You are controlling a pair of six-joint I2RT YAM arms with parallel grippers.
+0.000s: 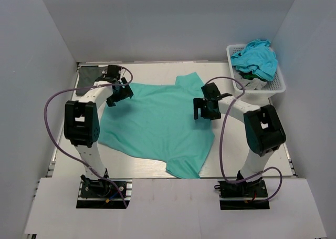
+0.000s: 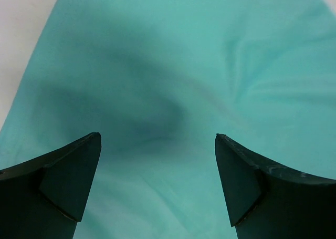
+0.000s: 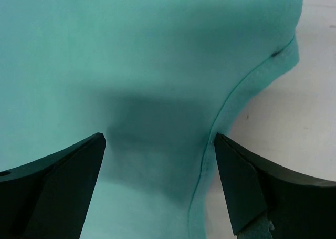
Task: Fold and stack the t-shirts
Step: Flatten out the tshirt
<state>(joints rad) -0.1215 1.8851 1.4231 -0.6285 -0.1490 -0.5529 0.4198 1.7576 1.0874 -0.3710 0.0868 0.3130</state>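
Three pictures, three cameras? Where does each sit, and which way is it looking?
Top external: fixed above and behind, looking down on the table; left arm and right arm whole, teal t-shirt spread out, basket far right.
Left wrist: on the left arm, looking down past its open left fingers at cloth.
Right wrist: likewise, open right fingers, the shirt's hem and bare table.
Shared: all show that t-shirt.

Teal-green t-shirt (image 1: 157, 123): unfolded, spread flat mid-bench (image 1: 152, 73), one flap reaching toward the far side and one corner near the front edge. The cloth is mostly smooth with soft ripples.

Dark grey-green t-shirt (image 1: 88, 76): lies flat at my far-left corner, partly hidden.

Turquoise-blue t-shirt (image 1: 255, 58): crumpled on top of a grey t-shirt (image 1: 251, 83) in the basket (image 1: 278, 86) at my far right.
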